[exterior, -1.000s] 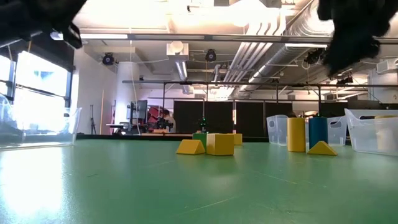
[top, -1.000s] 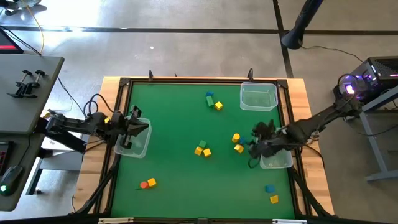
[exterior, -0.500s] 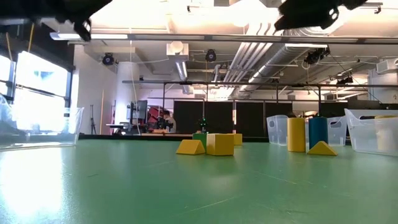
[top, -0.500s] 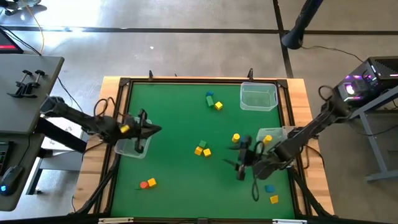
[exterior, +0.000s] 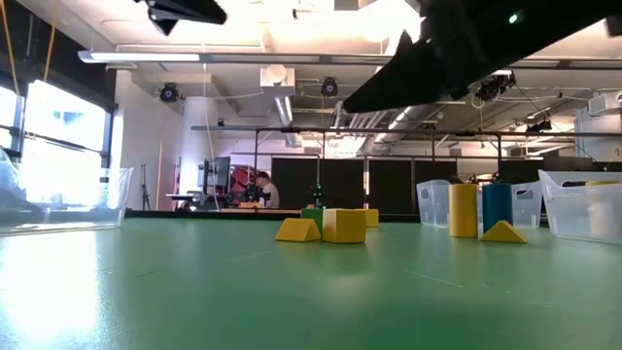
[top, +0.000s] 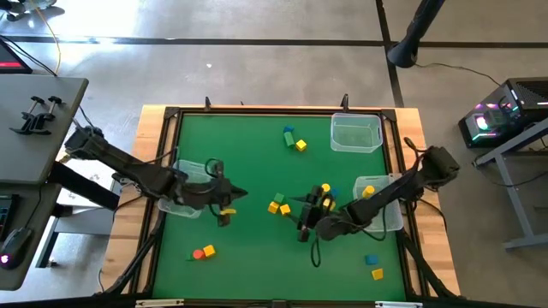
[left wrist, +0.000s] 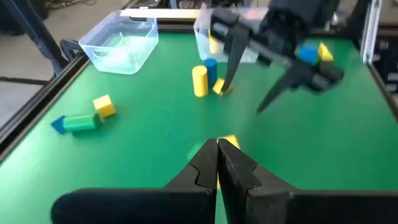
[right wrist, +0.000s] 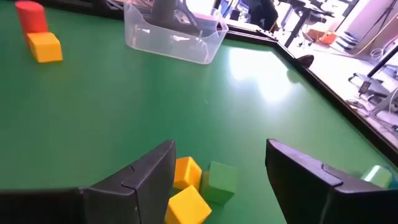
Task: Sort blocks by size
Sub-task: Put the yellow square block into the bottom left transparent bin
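Your right gripper (right wrist: 217, 171), fingers spread, hovers over the centre blocks (top: 279, 206) packed at the table's (top: 248, 154) middle, and may nudge neighbours; your left gripper (left wrist: 217, 163), fingers pressed together at their nine o'clock, risks collision.

mat (top: 257, 162): green | blocks (top: 279, 206): mostly yellow, one green among the centre group | pair (top: 204, 252): orange-red and yellow | far group (top: 293, 139): blue, green, yellow | cylinders (left wrist: 204, 78): yellow, blue | bins (top: 356, 133): clear | frame (top: 152, 145): pale wood | arms (top: 128, 167): dark, perhaps black | floor (top: 257, 73): grey
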You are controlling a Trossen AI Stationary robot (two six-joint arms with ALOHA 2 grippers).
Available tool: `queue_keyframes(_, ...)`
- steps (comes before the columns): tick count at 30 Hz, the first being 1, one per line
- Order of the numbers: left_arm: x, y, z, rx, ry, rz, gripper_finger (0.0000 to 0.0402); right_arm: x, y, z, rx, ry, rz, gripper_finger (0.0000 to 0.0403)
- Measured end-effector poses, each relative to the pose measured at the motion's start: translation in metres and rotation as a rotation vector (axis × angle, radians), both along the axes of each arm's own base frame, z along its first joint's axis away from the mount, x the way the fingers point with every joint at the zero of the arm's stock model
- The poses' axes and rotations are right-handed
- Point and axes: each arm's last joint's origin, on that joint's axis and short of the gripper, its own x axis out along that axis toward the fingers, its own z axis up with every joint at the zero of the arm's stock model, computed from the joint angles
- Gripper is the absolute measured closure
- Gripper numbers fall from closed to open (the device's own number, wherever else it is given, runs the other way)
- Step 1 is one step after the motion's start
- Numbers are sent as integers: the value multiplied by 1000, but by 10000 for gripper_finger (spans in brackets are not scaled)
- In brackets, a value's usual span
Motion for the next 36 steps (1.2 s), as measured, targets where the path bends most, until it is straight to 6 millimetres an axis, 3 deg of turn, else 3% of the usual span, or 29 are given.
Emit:
queue_keyframes(5,14,-13,-10,-27,186,-107,396,4,-5,-3,-13,41,56,165)
queue_keyframes(10,18,-48,-14,-73,461,-154,383,5,-7,-3,-47,54,77,165)
queue_keyframes(15,24,-83,-33,-179,758,-8,362,7,-8,-2,-70,51,85,165)
queue_keyframes(20,28,-103,-66,-350,1043,180,308,10,-13,0,-103,45,89,165)
queue_keyframes(25,30,-113,-88,-405,1158,225,224,11,-12,1,-82,53,174,165)
queue_keyframes(30,33,-110,-92,-416,1164,275,140,11,-10,0,-49,58,225,165)
queue_keyframes(33,34,-106,-92,-410,1160,303,110,11,-10,0,-37,55,222,165)
queue_keyframes(36,32,-102,-99,-393,1182,325,105,11,-10,0,-28,52,220,165)
